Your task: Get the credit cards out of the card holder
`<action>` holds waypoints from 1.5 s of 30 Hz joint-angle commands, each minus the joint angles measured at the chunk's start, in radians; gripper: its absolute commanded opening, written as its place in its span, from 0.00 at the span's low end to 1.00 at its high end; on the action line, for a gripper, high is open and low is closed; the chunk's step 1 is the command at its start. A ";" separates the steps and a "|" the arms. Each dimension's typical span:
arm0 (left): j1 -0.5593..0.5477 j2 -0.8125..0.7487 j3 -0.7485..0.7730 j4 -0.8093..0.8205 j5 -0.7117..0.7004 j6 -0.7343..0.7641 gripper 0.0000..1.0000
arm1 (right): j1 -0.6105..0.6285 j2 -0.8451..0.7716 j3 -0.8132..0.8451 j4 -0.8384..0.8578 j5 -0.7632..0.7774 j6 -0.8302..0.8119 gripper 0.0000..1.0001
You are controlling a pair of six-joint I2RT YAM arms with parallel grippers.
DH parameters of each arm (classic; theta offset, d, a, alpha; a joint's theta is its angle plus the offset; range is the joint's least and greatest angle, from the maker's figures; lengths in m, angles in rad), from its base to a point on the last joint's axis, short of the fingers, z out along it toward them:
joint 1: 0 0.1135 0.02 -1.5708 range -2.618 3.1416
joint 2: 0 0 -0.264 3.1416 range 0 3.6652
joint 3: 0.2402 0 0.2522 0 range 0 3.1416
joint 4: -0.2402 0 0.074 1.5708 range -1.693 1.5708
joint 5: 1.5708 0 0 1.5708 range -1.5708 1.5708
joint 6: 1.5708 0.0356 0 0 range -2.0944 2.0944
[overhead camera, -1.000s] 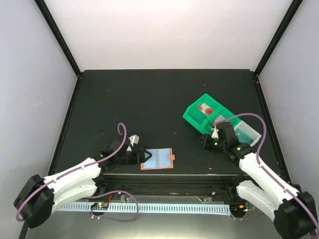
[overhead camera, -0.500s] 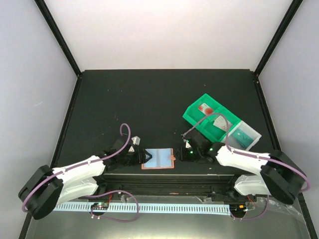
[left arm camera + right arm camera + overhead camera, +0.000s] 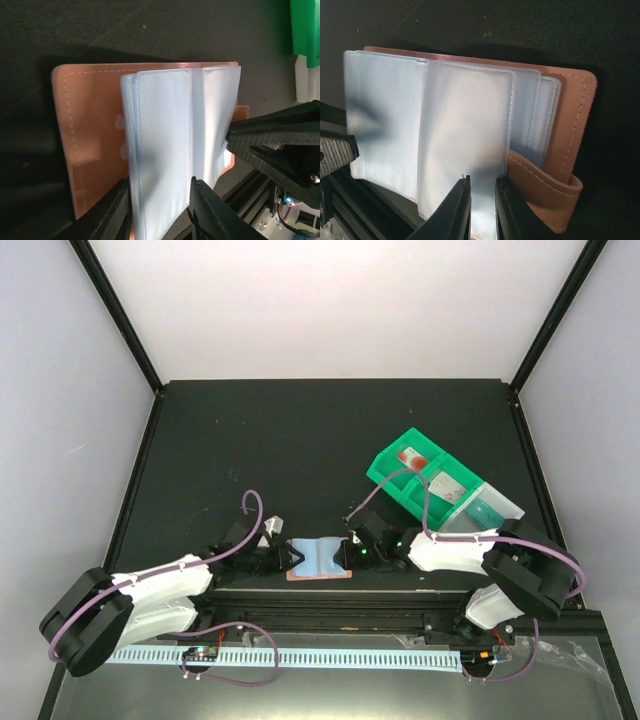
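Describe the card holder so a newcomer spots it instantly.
At the near edge of the black table, midway between the two arms, the card holder lies open. It has a salmon-orange cover and pale blue plastic sleeves, and lies flat, unlike the green bin farther right.

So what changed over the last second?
The right gripper swung from the green bin leftward to the right edge of the card holder, and its jaws are now nearly together at the pale blue pockets. The left gripper kept its place at the left edge, jaws narrowed around the pockets. Whether either truly grips is unclear. Card holder and bin stayed put.
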 commanded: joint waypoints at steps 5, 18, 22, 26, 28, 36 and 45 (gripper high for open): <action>0.004 0.019 -0.007 0.164 0.092 -0.038 0.09 | 0.013 0.023 -0.045 0.046 0.057 0.034 0.13; 0.004 -0.046 -0.010 0.101 0.052 -0.052 0.16 | 0.013 0.010 -0.056 0.057 0.087 0.018 0.11; 0.004 -0.128 0.014 -0.026 -0.015 -0.036 0.22 | 0.013 -0.036 -0.057 0.030 0.107 0.001 0.11; 0.004 -0.231 0.029 -0.135 -0.078 -0.036 0.25 | 0.013 -0.130 -0.046 -0.029 0.143 -0.020 0.14; 0.005 -0.286 0.047 -0.204 -0.109 -0.026 0.29 | 0.012 -0.185 -0.039 -0.063 0.167 -0.022 0.17; 0.006 -0.439 0.165 -0.466 -0.175 0.049 0.68 | 0.011 -0.363 0.030 -0.252 0.272 -0.046 0.31; 0.005 -0.554 0.396 -0.742 -0.267 0.192 0.99 | 0.010 -0.549 0.172 -0.482 0.357 -0.049 0.70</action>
